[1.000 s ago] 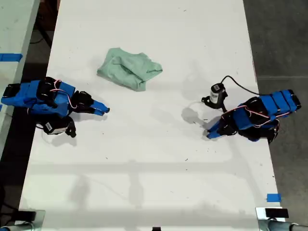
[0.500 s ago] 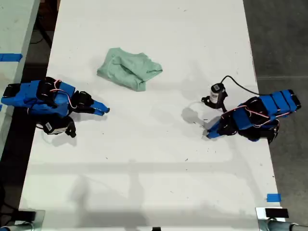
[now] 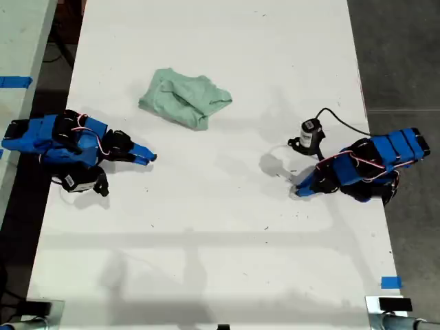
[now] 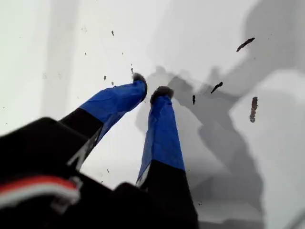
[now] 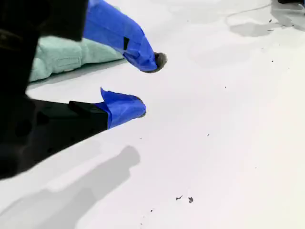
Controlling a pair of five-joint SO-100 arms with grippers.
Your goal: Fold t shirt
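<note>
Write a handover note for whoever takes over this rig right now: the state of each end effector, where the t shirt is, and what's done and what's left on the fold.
My first end effector: low over the table at the exterior view's right, tips only narrowly apart, holding nothing.
My second end effector: at the exterior view's left, open and empty, close to the shirt but not touching it.
The t shirt: a crumpled mint-green bundle on the table, toward the exterior view's upper left, clear of both arms.
Done: no fold visible.
Left: probably grasp it, spread it flat, then fold.
</note>
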